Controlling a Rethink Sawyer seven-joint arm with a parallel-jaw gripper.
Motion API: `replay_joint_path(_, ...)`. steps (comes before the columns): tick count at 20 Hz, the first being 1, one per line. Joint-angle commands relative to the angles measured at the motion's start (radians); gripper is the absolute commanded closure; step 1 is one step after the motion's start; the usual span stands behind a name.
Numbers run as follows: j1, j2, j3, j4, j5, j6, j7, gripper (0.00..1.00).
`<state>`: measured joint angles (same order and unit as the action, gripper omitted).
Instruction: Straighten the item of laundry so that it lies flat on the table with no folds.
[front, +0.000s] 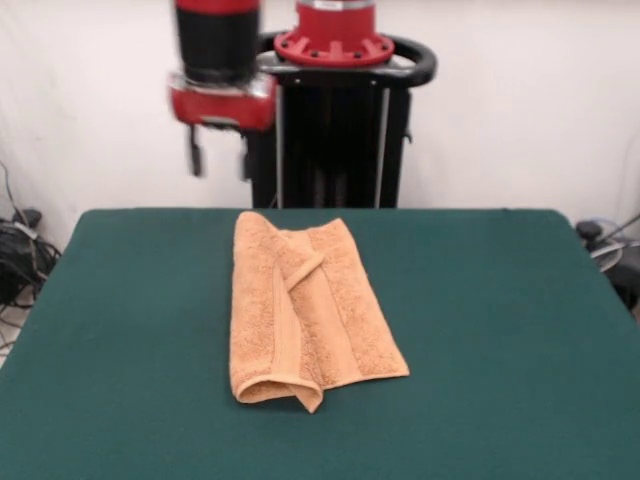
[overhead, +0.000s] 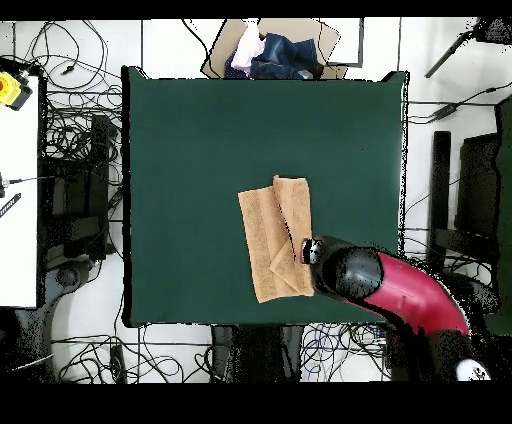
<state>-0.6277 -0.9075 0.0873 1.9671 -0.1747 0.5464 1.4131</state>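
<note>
The peach terry towel (front: 310, 310) lies near the middle of the dark green table (front: 500, 320). It is folded lengthwise, with one long edge lapped over the middle and a curled corner at the near end. In the overhead view the towel (overhead: 277, 238) lies a little towards the robot's side of the table (overhead: 200, 150). My gripper (front: 220, 158) hangs open and empty, above the towel's left edge. In the overhead view the arm's head (overhead: 335, 268) partly covers the towel's right edge and hides the fingers.
The black pedestal (front: 335, 130) stands behind the table's far edge. A cardboard box of clothes (overhead: 270, 50) sits on the floor beyond the table's opposite side. Cables lie around the table (overhead: 75, 150). A white bench (overhead: 18, 180) stands at the left.
</note>
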Motion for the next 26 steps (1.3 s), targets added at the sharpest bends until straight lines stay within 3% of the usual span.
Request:
replay_joint_path(1, -0.104, -0.080, 0.117, 0.023, -0.125, 0.090, -0.239, 0.00)
replay_joint_path(5, -0.117, 0.009, 0.142, -0.100, -0.157, 0.111, -0.204, 0.00)
replay_joint_path(8, -0.090, 0.116, 0.139, -0.175, -0.202, 0.037, -0.134, 0.00)
replay_joint_path(16, -0.030, 0.295, 0.118, -0.308, -0.290, -0.068, -0.048, 0.00)
replay_joint_path(23, -0.006, 0.372, 0.137, -0.443, -0.252, 0.063, -0.044, 0.00)
replay_joint_path(26, 0.013, 0.416, 0.111, -0.479, -0.274, 0.039, -0.034, 0.00)
